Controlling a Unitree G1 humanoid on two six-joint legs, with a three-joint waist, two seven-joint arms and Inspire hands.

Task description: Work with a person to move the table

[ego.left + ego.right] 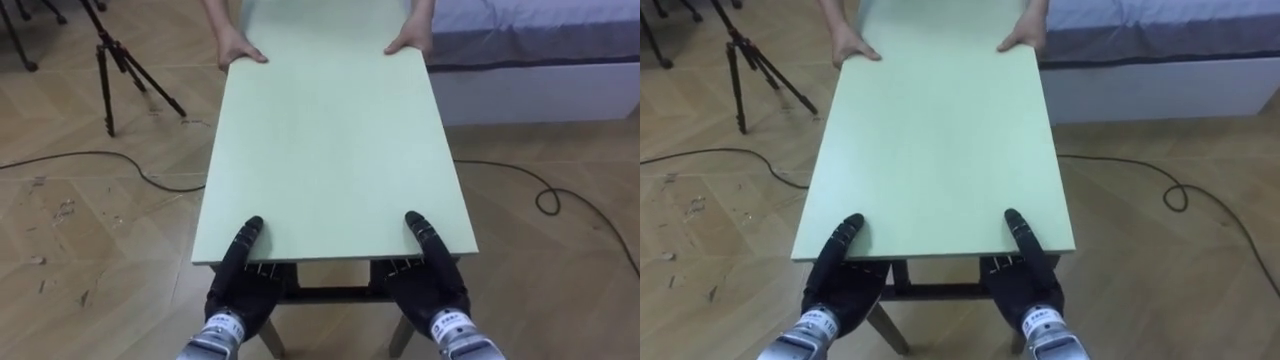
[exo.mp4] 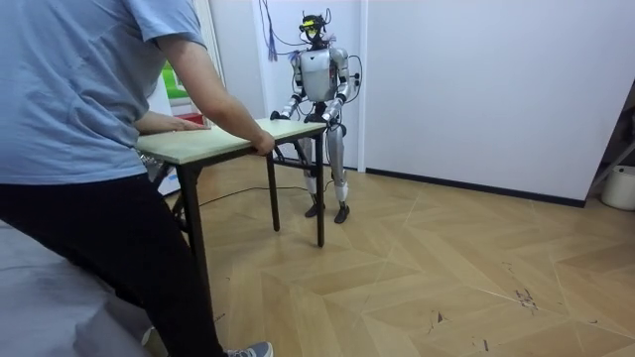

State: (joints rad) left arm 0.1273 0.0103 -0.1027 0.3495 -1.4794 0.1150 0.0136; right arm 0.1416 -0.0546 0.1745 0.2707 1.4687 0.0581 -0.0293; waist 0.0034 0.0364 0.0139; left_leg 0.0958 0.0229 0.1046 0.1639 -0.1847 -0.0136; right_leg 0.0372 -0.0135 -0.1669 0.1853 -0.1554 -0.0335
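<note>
A tripod (image 1: 118,62) stands left of the table's (image 1: 330,140) far end, a bed (image 1: 530,45) is right of that end, and a cable (image 1: 95,157) crosses the floor on both sides. The table stands between the robot and a person (image 2: 89,149) gripping its far corners. The left hand (image 1: 240,285) and right hand (image 1: 432,280) each clamp the near edge, thumb on top and palm beneath.

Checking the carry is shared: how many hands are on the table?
4. The robot's left hand and right hand at the near edge of the table; a person's hand on its far left corner, the other hand on the far right.
</note>
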